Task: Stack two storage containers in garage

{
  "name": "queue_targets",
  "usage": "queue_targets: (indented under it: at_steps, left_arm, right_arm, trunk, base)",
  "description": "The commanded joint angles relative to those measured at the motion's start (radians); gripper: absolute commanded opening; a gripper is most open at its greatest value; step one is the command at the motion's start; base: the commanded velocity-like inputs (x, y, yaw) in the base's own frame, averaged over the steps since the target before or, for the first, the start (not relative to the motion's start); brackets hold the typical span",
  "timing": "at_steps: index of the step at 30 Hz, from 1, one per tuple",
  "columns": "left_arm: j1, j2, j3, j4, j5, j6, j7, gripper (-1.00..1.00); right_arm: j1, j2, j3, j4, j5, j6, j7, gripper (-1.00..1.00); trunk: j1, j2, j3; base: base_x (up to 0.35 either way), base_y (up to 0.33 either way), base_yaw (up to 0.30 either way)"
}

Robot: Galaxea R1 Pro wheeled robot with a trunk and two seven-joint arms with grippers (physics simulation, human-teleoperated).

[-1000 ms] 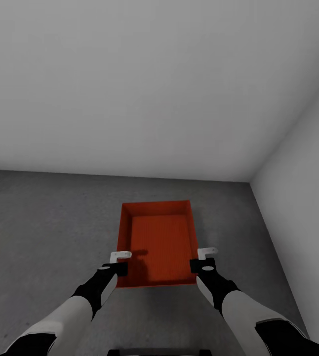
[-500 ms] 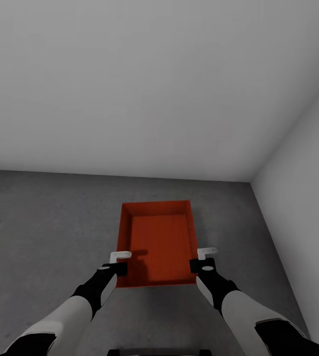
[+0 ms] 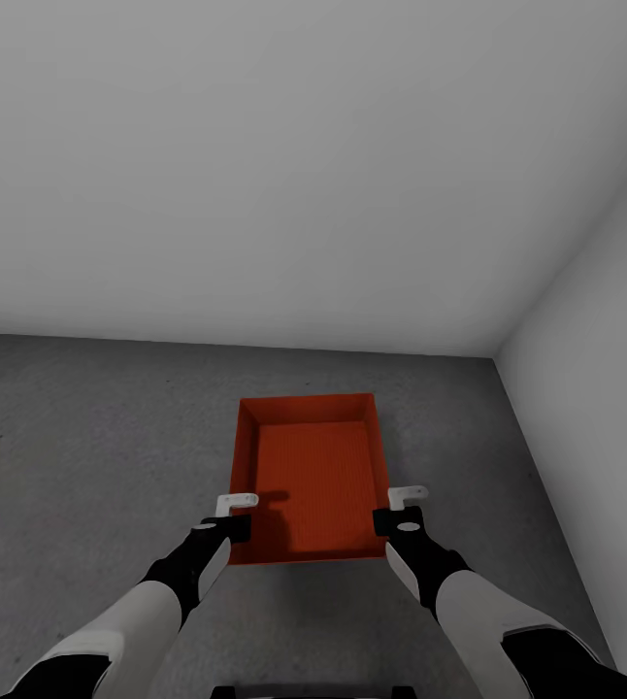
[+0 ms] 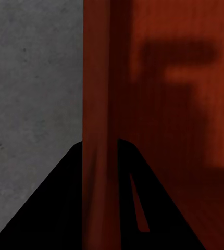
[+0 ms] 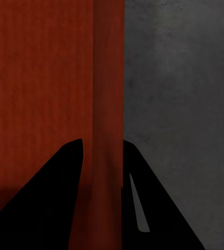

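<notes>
Grey floor (image 3: 81, 466), storage container (image 3: 313, 481), wrist views show end effectors straddling walls

You have a storage container (image 3: 312, 481) that looks like matt red-orange plastic, its bottom finely ribbed. The floor (image 3: 81, 437) under it reads as rough, mottled grey concrete, and the walls (image 3: 255, 165) as smooth matt paint. The gripper fingers (image 4: 54, 208) appear flat black, perhaps plastic.
</notes>
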Motion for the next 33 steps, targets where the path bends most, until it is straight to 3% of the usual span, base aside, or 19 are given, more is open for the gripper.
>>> queue_targets:
  at_steps: [1, 12, 23, 33]
  left_arm:
    - [0.0, 0.031, -0.011, -0.005, -0.009, -0.027, 0.006, -1.0]
    - [0.0, 0.031, -0.011, -0.005, -0.009, -0.028, 0.006, -1.0]
    - [0.0, 0.031, -0.011, -0.005, -0.009, -0.028, 0.007, -1.0]
    - [0.0, 0.031, -0.01, -0.003, -0.008, -0.025, 0.006, -1.0]
  right_arm:
    - [-0.001, -0.008, 0.006, 0.004, -0.011, 0.005, -0.004, -1.0]
    - [-0.001, -0.008, 0.006, 0.004, -0.011, 0.006, -0.004, -1.0]
    - [-0.001, -0.008, 0.006, 0.004, -0.011, 0.007, -0.004, -1.0]
    - [-0.001, -0.008, 0.006, 0.004, -0.011, 0.007, -0.004, -1.0]
  trunk:
    - [0.0, -0.002, -0.001]
    - [0.0, -0.002, -0.001]
    - [0.0, -0.002, -0.001]
    - [0.0, -0.002, -0.001]
  base:
    - [0.0, 0.0, 0.0]
    - [0.0, 0.0, -0.007]
    - [0.0, 0.0, -0.196]
    - [0.0, 0.061, -0.032]
